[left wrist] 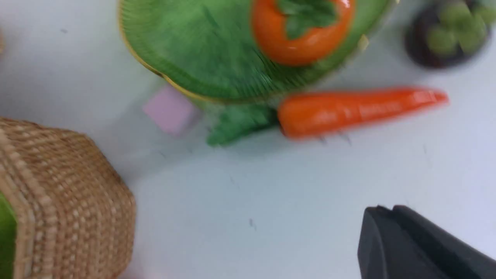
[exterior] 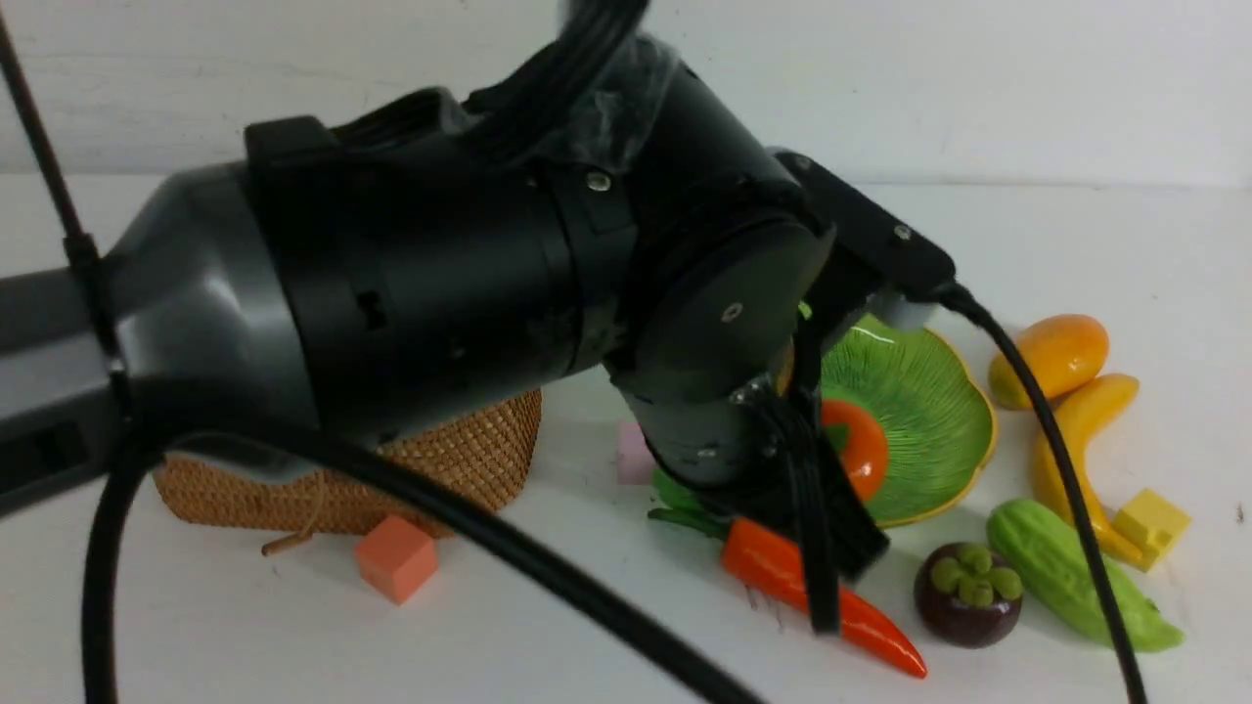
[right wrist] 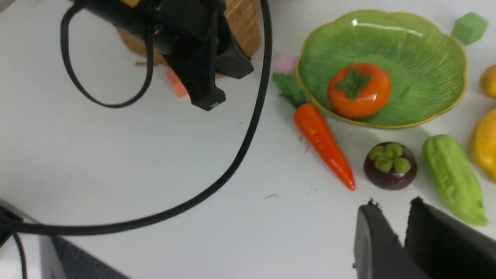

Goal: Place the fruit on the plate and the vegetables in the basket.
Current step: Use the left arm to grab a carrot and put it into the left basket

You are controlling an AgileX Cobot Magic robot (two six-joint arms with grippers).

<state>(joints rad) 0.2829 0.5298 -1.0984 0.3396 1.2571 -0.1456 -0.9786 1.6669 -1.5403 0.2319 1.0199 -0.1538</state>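
Note:
The green leaf plate (exterior: 929, 411) holds the orange persimmon (exterior: 861, 460). In front of the plate lie the carrot (exterior: 773, 567), the purple mangosteen (exterior: 968, 596) and the green gourd (exterior: 1056, 567). The mango (exterior: 1056, 357) and banana (exterior: 1086, 430) lie to the plate's right. The wicker basket (exterior: 469, 460) stands to the left, mostly hidden by my left arm. My left gripper (left wrist: 387, 209) is shut and empty, and in the front view it hangs over the carrot (left wrist: 356, 108). My right gripper (right wrist: 393, 203) is narrowly open and empty, high above the table, out of the front view.
An orange cube (exterior: 396, 557) sits in front of the basket. A pink cube (exterior: 634, 452) lies between basket and plate. A yellow cube (exterior: 1154, 523) rests by the banana, and a green cube (right wrist: 469, 27) lies beyond the plate. Black cables (exterior: 548, 567) trail across the front.

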